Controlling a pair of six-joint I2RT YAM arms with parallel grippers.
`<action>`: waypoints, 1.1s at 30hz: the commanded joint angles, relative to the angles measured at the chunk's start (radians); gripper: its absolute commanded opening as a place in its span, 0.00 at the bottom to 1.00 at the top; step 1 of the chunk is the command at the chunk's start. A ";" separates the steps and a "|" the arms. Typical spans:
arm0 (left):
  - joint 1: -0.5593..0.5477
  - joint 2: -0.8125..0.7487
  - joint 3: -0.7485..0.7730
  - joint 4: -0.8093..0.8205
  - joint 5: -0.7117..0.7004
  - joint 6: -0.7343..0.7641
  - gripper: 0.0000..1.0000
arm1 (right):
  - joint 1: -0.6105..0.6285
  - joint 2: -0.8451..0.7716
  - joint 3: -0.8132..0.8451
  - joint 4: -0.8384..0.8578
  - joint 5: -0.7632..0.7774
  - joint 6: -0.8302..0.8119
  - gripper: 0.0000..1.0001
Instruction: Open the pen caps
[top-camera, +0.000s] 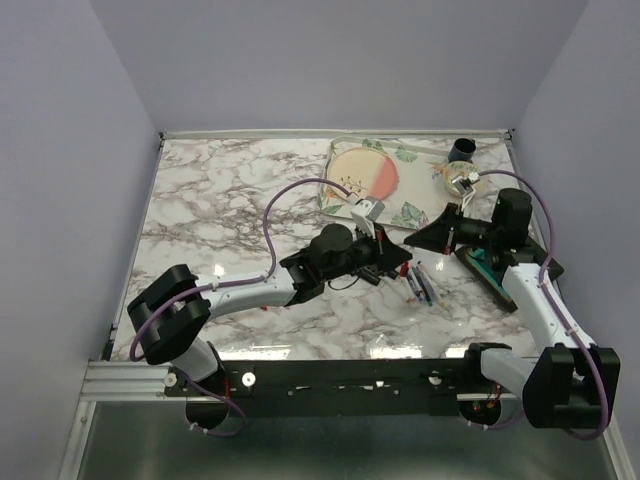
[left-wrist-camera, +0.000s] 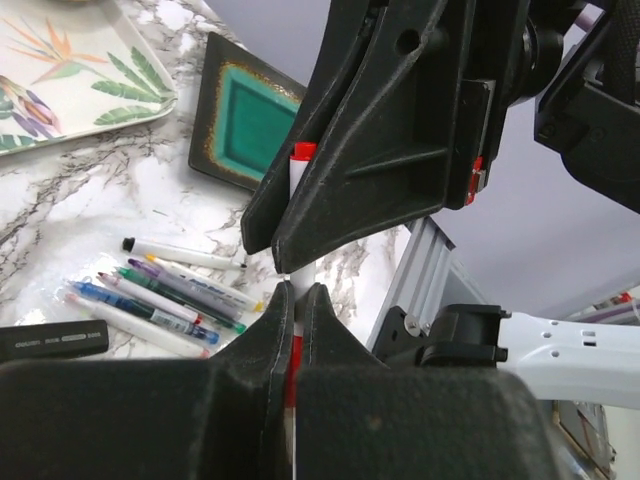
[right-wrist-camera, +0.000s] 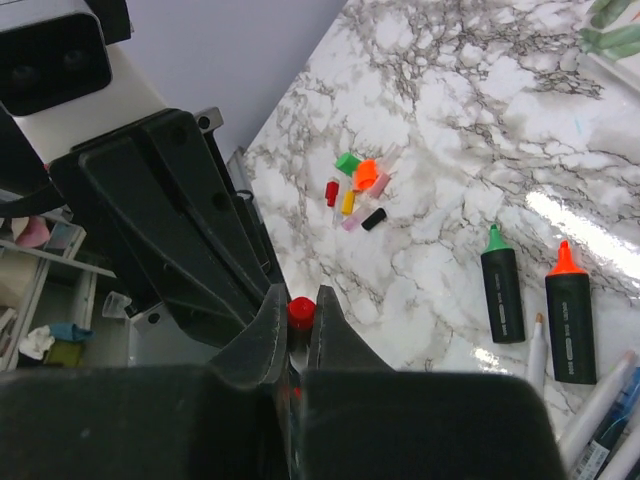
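The red end plug sits at the lower centre of the right wrist view, on the end of a white pen. The right gripper has the pen pinched, its jaws pressed against the white barrel from both sides. The pen's barrel runs down the middle of the left wrist view into the left gripper, whose jaws are clamped tight on the red cap with almost no gap between them. The two grippers meet tip to tip above the marble bench, right of centre in the top view.

In the upper middle of the right wrist view, loose caps lie in a small cluster on the marble: green, orange, red, yellow, pink and black, touching or just beside one another. At the right of that view lie a green-tipped highlighter and an orange-tipped highlighter, side by side and uncapped.

In the left wrist view, a row of thin pens lies at the lower left. A teal square dish sits above them, and a floral tray fills the upper left corner.
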 joint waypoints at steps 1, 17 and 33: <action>-0.011 0.007 0.037 0.033 -0.009 0.007 0.28 | 0.001 0.007 0.018 -0.031 -0.026 -0.055 0.01; -0.011 0.021 -0.036 -0.028 0.028 0.051 0.53 | -0.001 -0.027 0.018 -0.051 0.086 -0.102 0.01; -0.036 0.074 -0.023 -0.187 0.091 0.068 0.00 | -0.059 -0.084 -0.001 -0.024 0.251 -0.077 0.01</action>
